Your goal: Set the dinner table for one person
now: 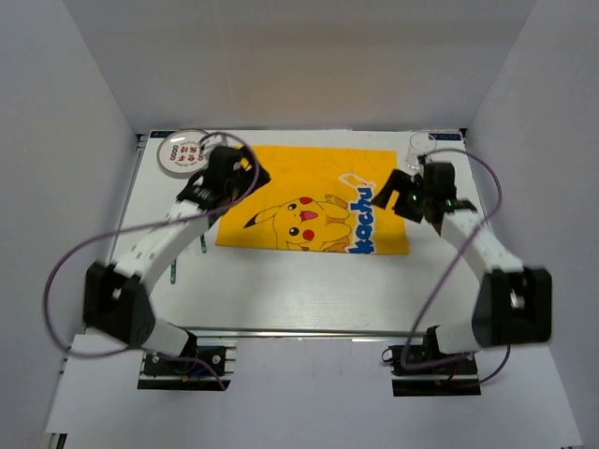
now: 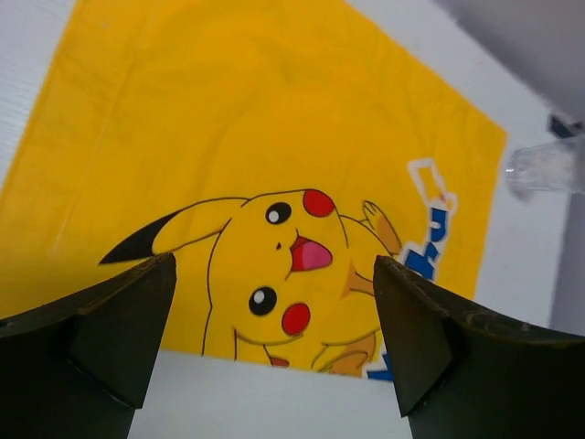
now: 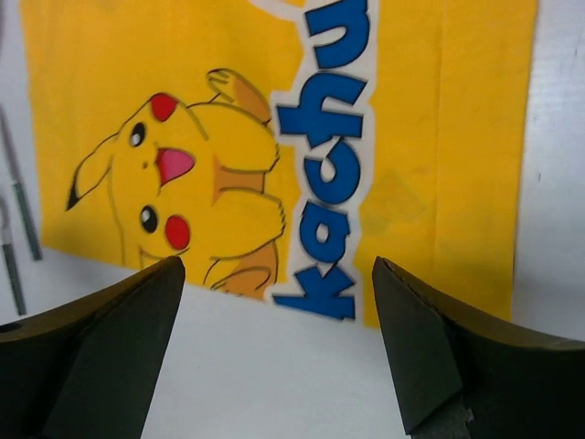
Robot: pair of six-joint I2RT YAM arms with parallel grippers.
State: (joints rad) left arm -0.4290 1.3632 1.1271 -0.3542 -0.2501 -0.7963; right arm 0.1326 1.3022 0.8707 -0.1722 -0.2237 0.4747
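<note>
Dinner table (image 1: pixel 309 290): white, broad, filling the middle of the overhead view, metal rail (image 1: pixel 309 330) along near edge. Carries a yellow Pikachu placemat (image 1: pixel 309 192) flat at its middle. Left gripper (image 1: pixel 251 176) above the placemat's left edge, jaws spread wide, grasping nothing; right gripper (image 1: pixel 393 195) above the right edge, likewise spread and empty, just right of the blue lettering (image 1: pixel 360 224). Small round plate (image 1: pixel 182 152) at far left corner, right rim partly behind a cable (image 1: pixel 225 134). Clear glass (image 1: pixel 423 143) at far right corner, faint, blurred and cut off in left wrist view. Thin grey utensils (image 3: pixel 23 206) left of the placemat, cropped, kind impossible to tell.
</note>
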